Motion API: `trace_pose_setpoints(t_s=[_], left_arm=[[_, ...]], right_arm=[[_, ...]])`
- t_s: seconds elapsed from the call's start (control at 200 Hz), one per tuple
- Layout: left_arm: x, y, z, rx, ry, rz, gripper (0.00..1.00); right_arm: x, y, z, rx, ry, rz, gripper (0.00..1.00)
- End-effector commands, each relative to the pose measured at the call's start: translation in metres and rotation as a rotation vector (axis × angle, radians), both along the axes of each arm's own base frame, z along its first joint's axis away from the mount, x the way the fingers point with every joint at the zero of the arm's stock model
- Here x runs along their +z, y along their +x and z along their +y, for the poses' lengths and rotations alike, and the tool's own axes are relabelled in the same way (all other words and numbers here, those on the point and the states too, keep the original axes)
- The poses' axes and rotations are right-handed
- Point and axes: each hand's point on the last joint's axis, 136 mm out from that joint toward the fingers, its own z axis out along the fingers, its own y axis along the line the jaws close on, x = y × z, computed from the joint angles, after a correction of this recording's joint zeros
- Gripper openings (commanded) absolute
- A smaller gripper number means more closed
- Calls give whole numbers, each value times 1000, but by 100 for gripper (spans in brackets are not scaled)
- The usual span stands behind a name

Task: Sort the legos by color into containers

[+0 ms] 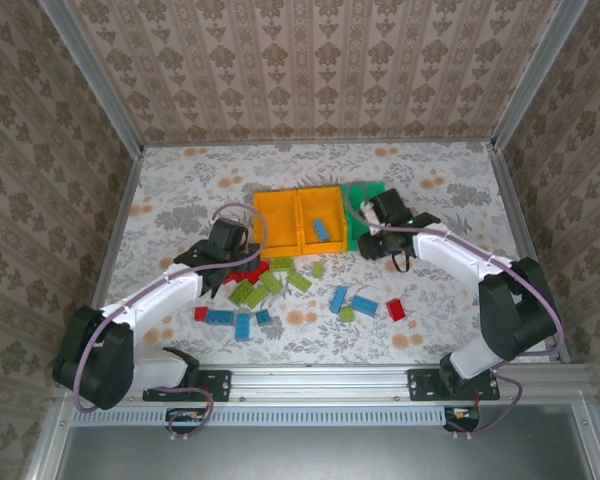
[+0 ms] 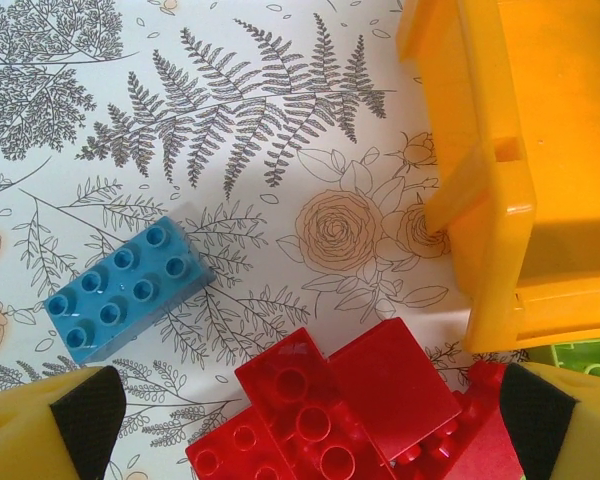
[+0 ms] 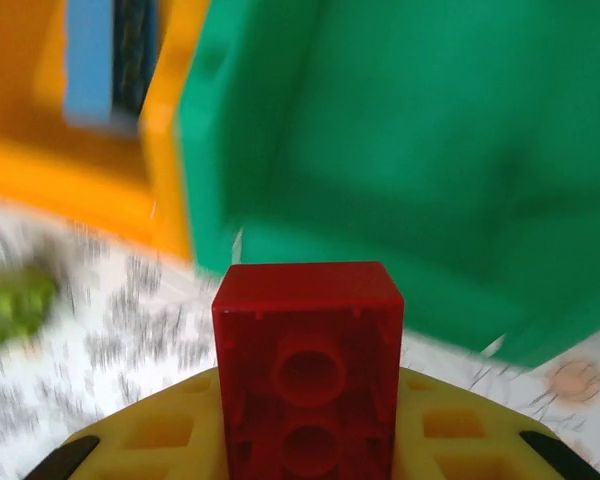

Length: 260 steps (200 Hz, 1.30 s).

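Note:
The containers stand in a row: two orange bins point(image 1: 298, 222) and a green bin point(image 1: 364, 200). A blue lego point(image 1: 323, 230) lies in the right orange bin. Red, blue and lime legos point(image 1: 270, 290) are scattered in front. My left gripper point(image 1: 225, 252) point(image 2: 310, 425) is open over a heap of red legos point(image 2: 330, 405), with a blue lego point(image 2: 120, 290) to its left and the orange bin point(image 2: 510, 170) to its right. My right gripper point(image 1: 375, 228) point(image 3: 308, 400) is shut on a red lego point(image 3: 308, 340), just in front of the green bin point(image 3: 430, 150).
A loose red lego point(image 1: 396, 309) and blue legos point(image 1: 364, 304) lie right of centre. A lime lego point(image 2: 590, 355) sits by the orange bin's corner. Patterned walls and metal frame posts enclose the table point(image 1: 450, 180).

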Motion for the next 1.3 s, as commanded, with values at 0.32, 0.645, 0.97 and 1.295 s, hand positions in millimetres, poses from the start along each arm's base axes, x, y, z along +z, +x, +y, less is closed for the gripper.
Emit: trace_pose_setpoints(t_s=[0.32, 0.645, 0.97, 1.295], left_arm=[[3, -2, -7, -23, 23, -11, 100], [2, -6, -7, -24, 24, -13, 100], [0, -1, -14, -43, 22, -22, 100], [-8, 3, -26, -78, 14, -4, 100]], right_arm=[[6, 82, -7, -296, 116, 49, 29], [29, 65, -18, -321, 108, -3, 82], [9, -75, -67, -321, -64, 224, 83], [-17, -162, -66, -357, -123, 317, 80]])
